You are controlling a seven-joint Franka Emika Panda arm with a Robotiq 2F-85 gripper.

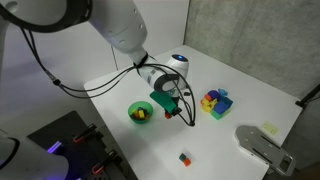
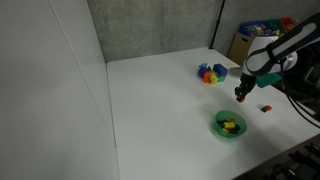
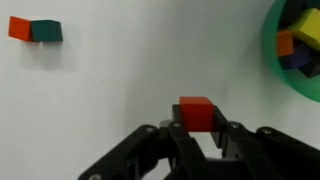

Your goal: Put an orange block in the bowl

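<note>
My gripper [image 3: 202, 132] is shut on a small orange-red block [image 3: 196, 110], gripped between the two black fingers above the white table. In both exterior views the gripper [image 1: 172, 112] [image 2: 240, 96] hangs well above the table, a short way beside the green bowl [image 1: 131, 106] [image 2: 219, 130]. In the wrist view the bowl's rim [image 3: 268, 50] shows at the top right, holding yellow, orange and dark blocks. A second orange-red block [image 3: 20, 28] lies against a dark green one [image 3: 47, 32] at the top left; it also shows in both exterior views [image 1: 184, 159] [image 2: 266, 108].
A multicoloured cluster of blocks [image 1: 215, 102] [image 2: 211, 73] sits on the table beyond the gripper. A grey device [image 1: 262, 146] lies at the table's corner. Dark equipment [image 1: 70, 140] stands off the table edge near the bowl. A grey wall panel [image 2: 150, 30] backs the table.
</note>
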